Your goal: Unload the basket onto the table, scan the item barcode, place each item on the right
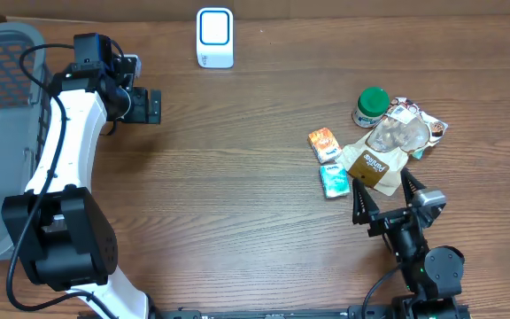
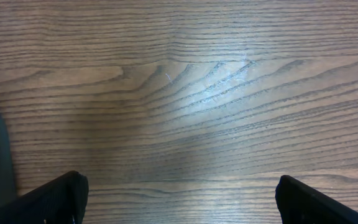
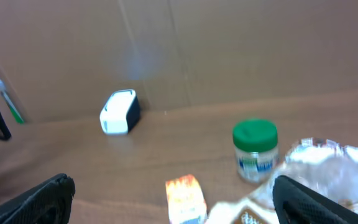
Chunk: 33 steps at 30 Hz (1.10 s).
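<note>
Brown pouch (image 1: 370,167) lies among small packets (image 1: 324,142), well apart from the scanner (image 1: 215,37).

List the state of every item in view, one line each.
left gripper, open, holding nothing
right gripper, open, holding nothing
green-lidded jar, upright, lid on
scanner, standing upright
orange packet, lying flat
teal packet, lying flat
brown pouch, lying flat, ungripped
clear window, crumpled, part of the brown pouch
</note>
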Motion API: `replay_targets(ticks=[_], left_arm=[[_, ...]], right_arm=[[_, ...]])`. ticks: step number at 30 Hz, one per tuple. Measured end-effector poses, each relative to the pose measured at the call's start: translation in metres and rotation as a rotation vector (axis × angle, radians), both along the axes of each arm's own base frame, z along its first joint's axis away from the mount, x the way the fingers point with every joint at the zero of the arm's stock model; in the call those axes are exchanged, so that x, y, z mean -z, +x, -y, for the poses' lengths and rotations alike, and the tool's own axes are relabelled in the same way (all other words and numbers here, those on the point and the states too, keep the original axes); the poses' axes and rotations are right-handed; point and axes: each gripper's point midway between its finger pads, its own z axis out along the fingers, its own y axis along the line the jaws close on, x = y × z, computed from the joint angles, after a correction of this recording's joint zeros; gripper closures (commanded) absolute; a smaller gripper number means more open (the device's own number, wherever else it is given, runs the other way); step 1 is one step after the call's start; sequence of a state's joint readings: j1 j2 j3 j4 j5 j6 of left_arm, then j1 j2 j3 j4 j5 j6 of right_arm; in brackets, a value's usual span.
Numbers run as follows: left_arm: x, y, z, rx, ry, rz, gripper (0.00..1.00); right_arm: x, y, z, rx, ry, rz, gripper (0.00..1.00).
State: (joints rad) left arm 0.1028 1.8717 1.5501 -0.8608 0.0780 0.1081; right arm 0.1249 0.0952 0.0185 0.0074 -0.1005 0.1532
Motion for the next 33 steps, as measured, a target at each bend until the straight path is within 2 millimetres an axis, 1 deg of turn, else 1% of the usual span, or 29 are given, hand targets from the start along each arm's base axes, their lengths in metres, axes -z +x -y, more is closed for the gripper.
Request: replay_targets(ticks=[4, 8, 33], left_arm=[[0.0000, 0.0001, 0.0000, 0.000, 0.000, 0.000, 0.00], [0.0000, 0.0000, 0.0001, 0.000, 0.000, 0.000, 0.01], [0.0000, 0.0000, 0.0001, 0.000, 0.000, 0.000, 0.00]], right_arm=[[0.0061, -0.0035, 0.0007, 0.001, -0.003, -0.022, 0.00], [0.0018, -0.0052, 0.0009, 0.001, 0.000, -0.002, 0.00], [0.0021, -0.0052, 0.0010, 0.002, 0.000, -0.003, 0.00]])
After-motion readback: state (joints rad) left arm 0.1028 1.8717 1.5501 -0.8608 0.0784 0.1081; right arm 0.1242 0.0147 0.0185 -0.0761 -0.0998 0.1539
